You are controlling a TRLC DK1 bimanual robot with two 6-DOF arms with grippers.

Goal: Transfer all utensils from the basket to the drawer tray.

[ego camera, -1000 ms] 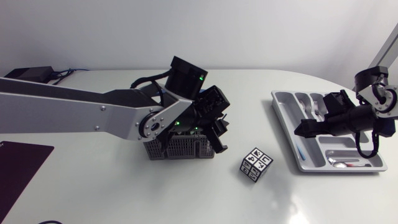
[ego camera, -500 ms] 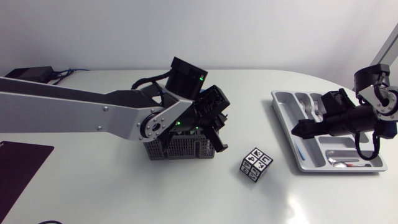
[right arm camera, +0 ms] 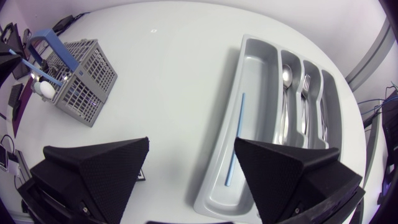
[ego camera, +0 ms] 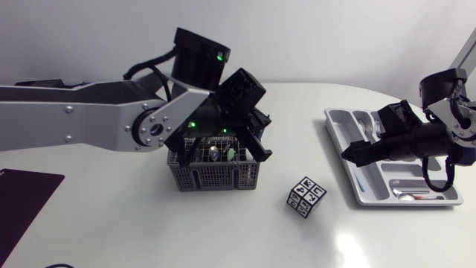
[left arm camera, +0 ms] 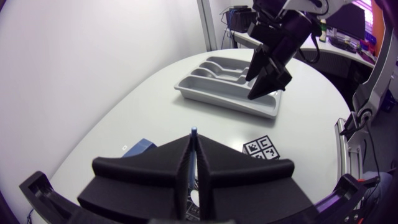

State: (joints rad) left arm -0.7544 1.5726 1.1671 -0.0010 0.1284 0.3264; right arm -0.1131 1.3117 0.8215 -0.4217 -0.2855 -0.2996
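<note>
My left gripper (ego camera: 251, 146) hangs just above the grey mesh basket (ego camera: 216, 179), shut on a thin blue utensil (left arm camera: 194, 132) whose tip pokes out beyond the closed fingers. A few utensils (ego camera: 214, 154) still stand in the basket. The grey drawer tray (ego camera: 349, 160) lies at the right; it holds a blue stick (right arm camera: 236, 140) in its long side slot and a spoon (right arm camera: 285, 78) and forks (right arm camera: 305, 93) in other slots. My right gripper (ego camera: 357, 154) hovers open over the tray's near-left part, its fingers (right arm camera: 93, 168) wide apart and empty.
A black-and-white patterned cube (ego camera: 306, 196) sits on the table between basket and tray. A dark mat (ego camera: 22, 201) lies at the front left edge. The basket (right arm camera: 84, 81) also shows far ahead of my right gripper.
My left gripper has shut on the blue utensil and risen out of the basket, uncovering it. The right gripper has drifted slightly left over the tray.
</note>
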